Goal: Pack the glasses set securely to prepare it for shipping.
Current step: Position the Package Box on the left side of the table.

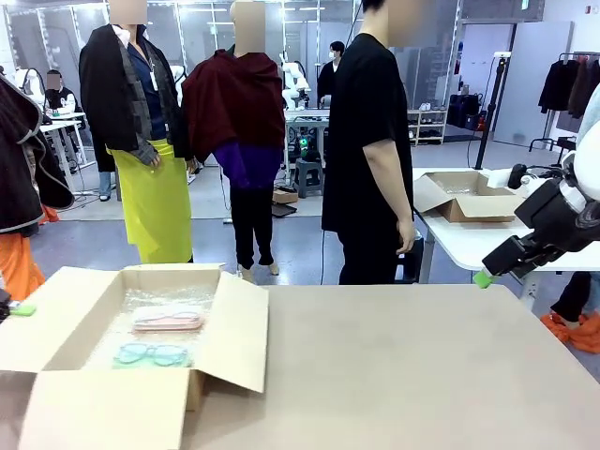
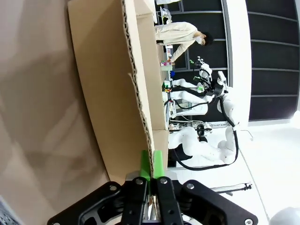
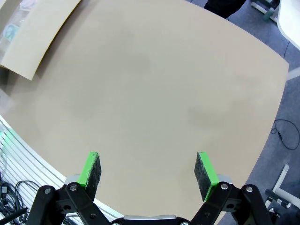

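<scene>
The glasses set lies on bubble wrap inside an open cardboard box (image 1: 234, 347) on the table's left side. The pink-framed case (image 1: 169, 320) is farther back and the teal-framed case (image 1: 153, 354) is nearer. At the far left edge of the front view, my left gripper (image 1: 17, 308) is at the box's left flap. The left wrist view shows that gripper (image 2: 151, 165) shut on the corrugated edge of the flap (image 2: 117, 93). My right gripper (image 1: 483, 278) hovers over the table's right side. Its wrist view shows the gripper (image 3: 148, 171) open over bare tabletop, with nothing between its fingers.
A person in black (image 1: 370, 150) stands at the far side, hand (image 1: 405, 236) hanging down. A white side table at the back right carries another open cardboard box (image 1: 469, 199). The box's right flap (image 3: 37, 33) slopes out onto the tan tabletop (image 1: 403, 375).
</scene>
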You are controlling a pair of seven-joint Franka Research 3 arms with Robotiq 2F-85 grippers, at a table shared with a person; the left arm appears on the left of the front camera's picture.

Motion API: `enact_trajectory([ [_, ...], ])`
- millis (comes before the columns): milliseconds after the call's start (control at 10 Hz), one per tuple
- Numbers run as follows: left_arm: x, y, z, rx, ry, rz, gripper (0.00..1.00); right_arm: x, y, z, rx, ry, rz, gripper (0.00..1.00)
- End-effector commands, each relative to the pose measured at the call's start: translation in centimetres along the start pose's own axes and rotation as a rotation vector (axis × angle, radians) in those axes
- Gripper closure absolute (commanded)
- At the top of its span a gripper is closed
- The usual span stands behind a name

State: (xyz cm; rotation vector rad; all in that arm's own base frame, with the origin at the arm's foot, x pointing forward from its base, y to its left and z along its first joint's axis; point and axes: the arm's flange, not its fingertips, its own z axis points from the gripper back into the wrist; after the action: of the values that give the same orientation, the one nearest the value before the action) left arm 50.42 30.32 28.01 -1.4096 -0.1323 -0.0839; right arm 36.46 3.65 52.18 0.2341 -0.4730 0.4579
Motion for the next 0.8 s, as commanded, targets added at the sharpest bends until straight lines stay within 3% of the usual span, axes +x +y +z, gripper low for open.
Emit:
enact_trajectory([
  [0, 0.7, 0.3, 4.0, -0.009, 0.020, 0.016, 0.97, 0.2, 0.1, 0.1, -0.011, -0.001, 0.001, 0.00],
  [300, -0.2, 0.4, 7.2, -0.004, -0.008, 0.022, 0.97, 0.2, 0.1, 0.1, -0.011, -0.001, 0.001, 0.00],
  [700, -0.8, 0.8, 7.0, 0.021, -0.027, 0.011, 0.97, 0.2, 0.1, 0.1, -0.011, -0.001, 0.001, 0.00],
])
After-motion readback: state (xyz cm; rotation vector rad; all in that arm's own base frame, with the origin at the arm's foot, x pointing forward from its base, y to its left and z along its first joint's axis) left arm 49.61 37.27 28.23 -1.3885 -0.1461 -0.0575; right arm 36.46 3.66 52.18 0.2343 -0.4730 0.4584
